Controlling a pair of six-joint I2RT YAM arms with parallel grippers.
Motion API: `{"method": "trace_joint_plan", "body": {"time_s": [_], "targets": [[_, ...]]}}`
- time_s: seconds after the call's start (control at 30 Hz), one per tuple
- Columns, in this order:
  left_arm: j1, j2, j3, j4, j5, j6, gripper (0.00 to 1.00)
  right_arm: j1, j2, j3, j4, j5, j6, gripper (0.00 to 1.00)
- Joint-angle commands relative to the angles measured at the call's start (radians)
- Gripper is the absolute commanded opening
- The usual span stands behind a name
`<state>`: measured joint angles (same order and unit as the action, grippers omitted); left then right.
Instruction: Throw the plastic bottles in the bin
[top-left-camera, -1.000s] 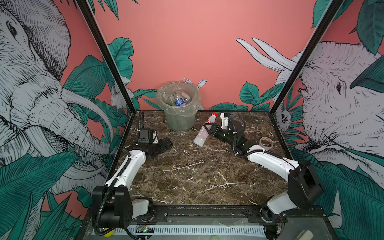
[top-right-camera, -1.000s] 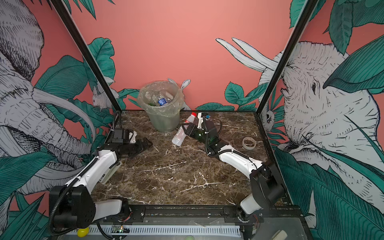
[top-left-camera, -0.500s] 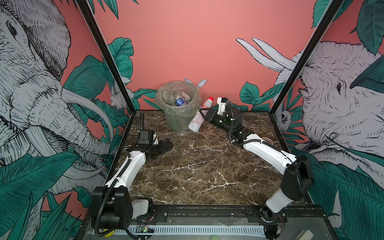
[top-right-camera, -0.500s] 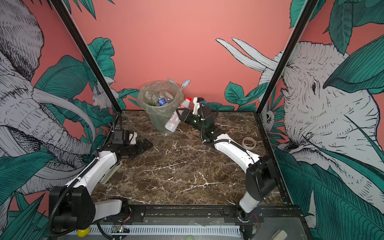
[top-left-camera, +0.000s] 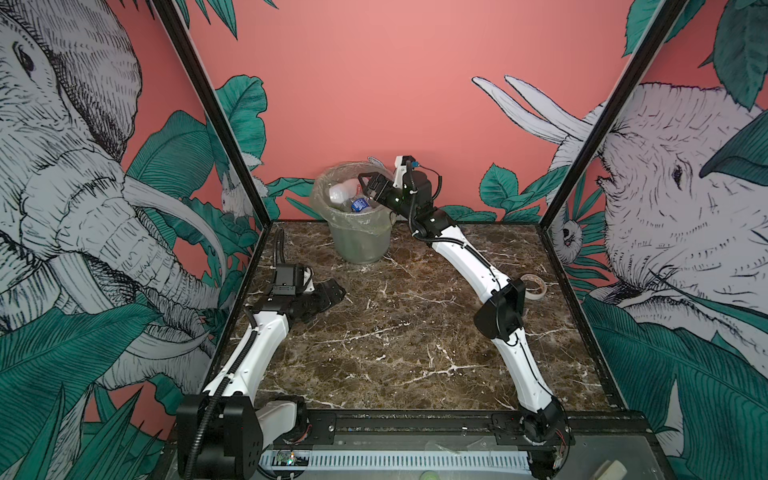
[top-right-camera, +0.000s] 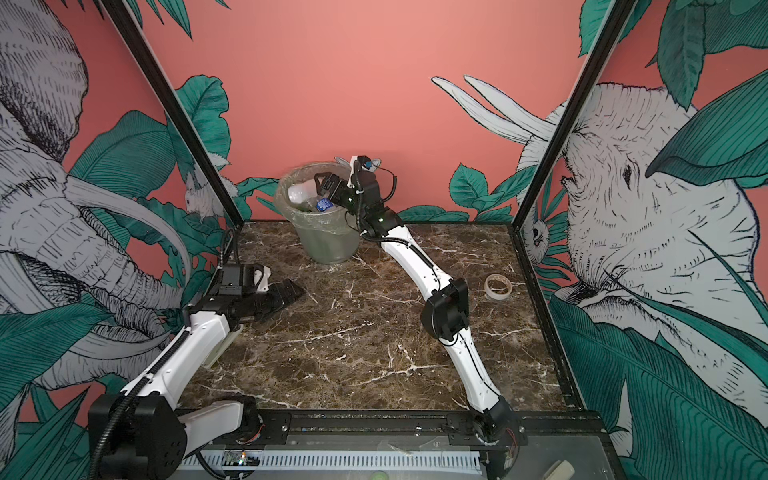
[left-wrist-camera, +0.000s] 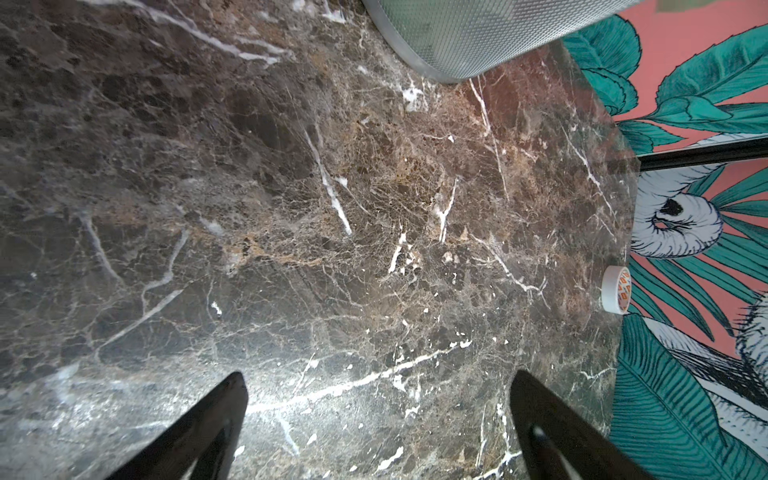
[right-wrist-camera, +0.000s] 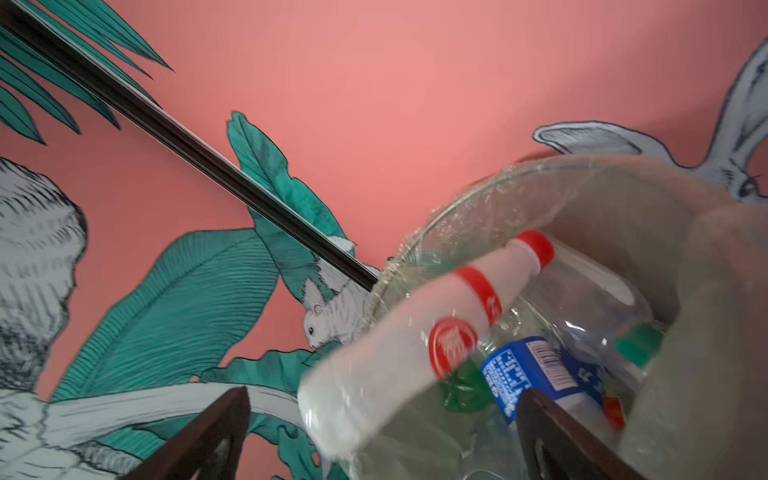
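The bin stands at the back of the marble table and holds several plastic bottles, among them one with a blue label. My right gripper hangs over the bin's rim, open. A white bottle with a red cap is blurred just past the fingers, touching neither, with its cap end inside the bin. My left gripper rests low at the left, open over bare marble.
A beige ring of tape lies near the table's right edge. The bin's ribbed base shows in the left wrist view. Black frame posts and printed walls close in the table at both sides and the back.
My right arm lifted the red-capped bottle from the table to the bin, and its jaws opened. The bottle has left the jaws and is dropping in. The left arm has moved only slightly.
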<state>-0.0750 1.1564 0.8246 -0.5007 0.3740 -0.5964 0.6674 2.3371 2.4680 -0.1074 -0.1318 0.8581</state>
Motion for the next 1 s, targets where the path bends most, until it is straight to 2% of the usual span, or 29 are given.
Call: {"method": "trace_joint_plan", "body": {"time_s": [0.0,0.23,0.43,0.63,0.97], "targets": [[0.005,-0.007,0.037,-0.028,-0.011,0.011,0.99,0.027,-0.227,-0.173,0.068,0.076,-0.117,0.99],[0.006,0.015,0.063,-0.028,-0.029,0.016,0.99,0.025,-0.487,-0.471,0.056,0.121,-0.217,0.99],[0.006,0.028,0.088,-0.037,-0.072,0.019,0.99,-0.017,-0.645,-0.709,0.057,0.139,-0.232,0.99],[0.006,0.031,0.128,-0.102,-0.162,0.077,0.99,-0.112,-0.807,-0.96,0.082,0.135,-0.221,0.99],[0.006,-0.025,0.09,-0.031,-0.369,0.197,0.99,-0.315,-0.969,-1.237,0.044,0.063,-0.237,0.99]]}}
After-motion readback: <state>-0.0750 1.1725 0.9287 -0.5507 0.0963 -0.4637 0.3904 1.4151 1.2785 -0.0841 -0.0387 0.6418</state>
